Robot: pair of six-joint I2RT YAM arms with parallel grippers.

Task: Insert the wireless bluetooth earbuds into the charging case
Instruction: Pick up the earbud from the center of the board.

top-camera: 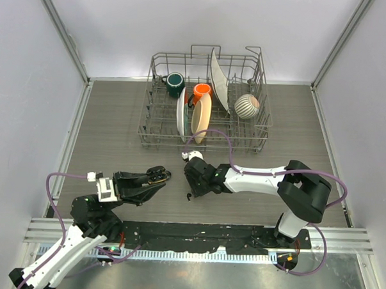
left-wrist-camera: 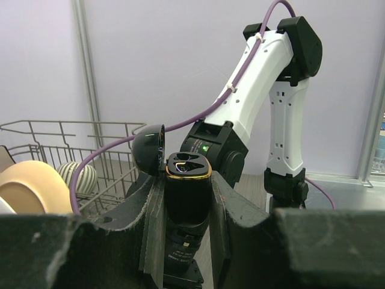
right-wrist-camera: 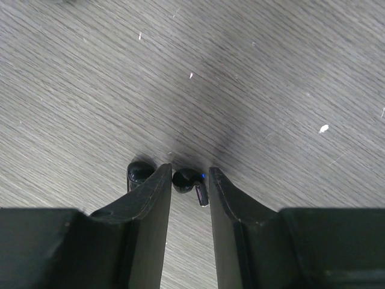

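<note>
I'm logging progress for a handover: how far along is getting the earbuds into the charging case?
Done: the charging case is clamped in the left jaws, lid open, both sockets empty. In hand: the right jaws are down at the table, straddling one earbud, not clearly gripped. Left: lift and seat it, then the second earbud lying just outside those jaws.

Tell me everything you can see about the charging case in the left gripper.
The charging case is a glossy black oval, plastic by its look, with a gold rim around its top. Its domed lid is hinged open to one side, showing two dark wells. It is clamped upright in the left gripper.
</note>
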